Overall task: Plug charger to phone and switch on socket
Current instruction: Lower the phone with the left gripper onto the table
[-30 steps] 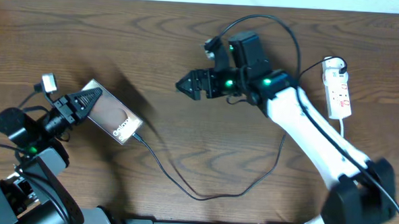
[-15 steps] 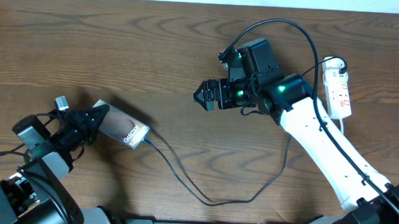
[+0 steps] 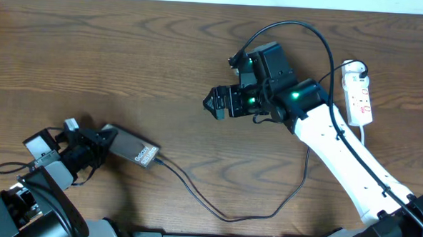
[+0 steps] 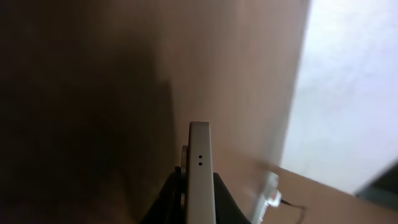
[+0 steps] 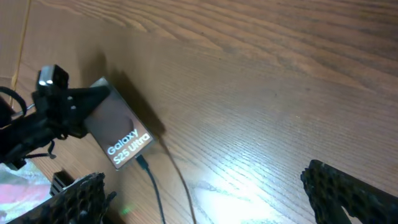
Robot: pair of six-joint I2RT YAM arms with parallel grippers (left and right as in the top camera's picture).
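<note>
We are watching the left gripper pinching the phone by one short end, near left. We are judging it rigid and slick, best held by its edges. The charger is trailing limp from its other end. The right gripper is hovering wide open.

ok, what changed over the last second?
The left gripper, still shut on the phone, carried it nearer the robot's edge of the table and turned it more edge-on. The right gripper, open, drew back slightly toward the power strip. The cable still looks plugged into the phone; the power strip stayed put.
</note>
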